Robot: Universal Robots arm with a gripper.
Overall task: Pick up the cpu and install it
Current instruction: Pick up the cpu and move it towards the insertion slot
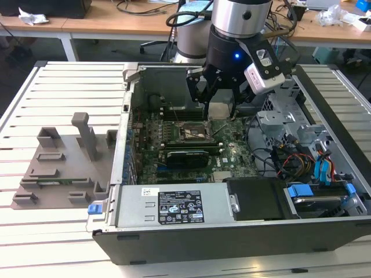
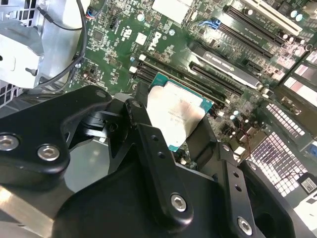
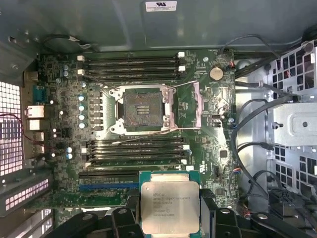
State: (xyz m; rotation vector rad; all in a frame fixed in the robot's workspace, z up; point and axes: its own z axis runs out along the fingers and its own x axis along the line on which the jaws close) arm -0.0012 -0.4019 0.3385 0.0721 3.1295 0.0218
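Observation:
My gripper (image 1: 219, 109) hangs inside the open computer case (image 1: 232, 237) and is shut on the cpu (image 1: 219, 110), a small flat square chip with a pale silver top. In both wrist views the cpu (image 3: 170, 201) (image 2: 174, 113) sits clamped between the black fingers (image 3: 125, 218) (image 2: 148, 141), held level above the green motherboard (image 3: 64, 89). The open dark socket frame (image 3: 144, 108) (image 1: 192, 132) lies uncovered on the board, with its metal lid (image 3: 190, 106) swung aside. In the exterior view the cpu hovers to the right of the socket and a little behind it.
A black rectangular card (image 1: 185, 156) stands in a slot in front of the socket. A grey power supply (image 1: 174, 205) lines the case's near wall. Drive bays and loose cables (image 1: 295, 156) fill the exterior view's right. A grey fixture (image 1: 64, 162) lies on the slatted table.

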